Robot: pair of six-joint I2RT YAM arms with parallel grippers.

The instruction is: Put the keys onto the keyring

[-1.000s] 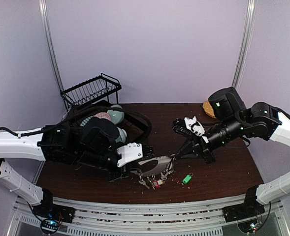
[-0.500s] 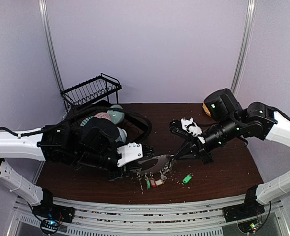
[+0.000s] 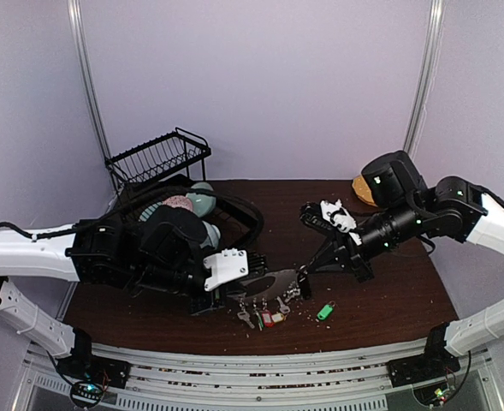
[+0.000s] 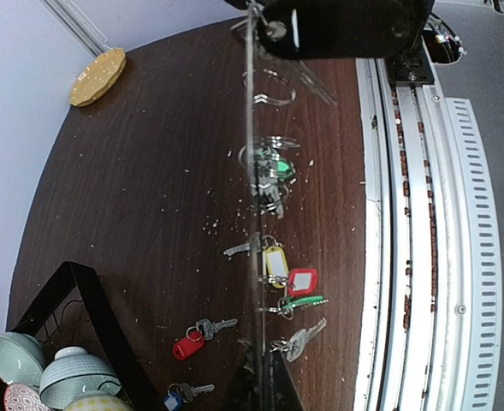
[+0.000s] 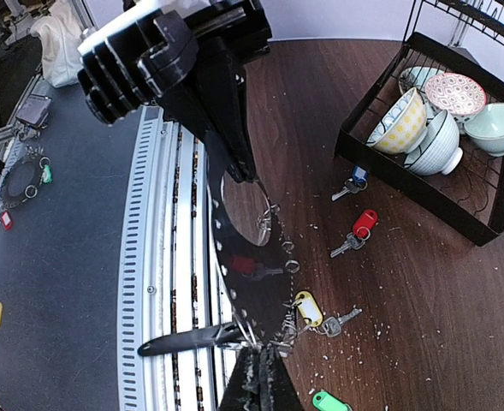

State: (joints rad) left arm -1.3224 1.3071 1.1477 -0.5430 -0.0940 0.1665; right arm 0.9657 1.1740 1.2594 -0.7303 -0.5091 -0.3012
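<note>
Now the right arm (image 3: 440, 210) is drawn back slightly from where it was reached in half a second earlier. The keyring (image 3: 267, 286) is kept raised off the bench (image 3: 388, 291), pinched at opposite rims by the closed left end effector (image 4: 256, 368) and the closed right end effector (image 5: 256, 368). Several keys (image 3: 262, 317) appear hung beneath it. A green-tagged key (image 3: 324, 312) is left loose nearby, so threading is judged unfinished. Crumbs (image 4: 210, 225) are scattered over the dark wood. A dish rack (image 3: 157, 158) of bowls (image 3: 202, 201) and a yellow plate (image 3: 360, 190) are set against lilac walls (image 3: 269, 86).
</note>
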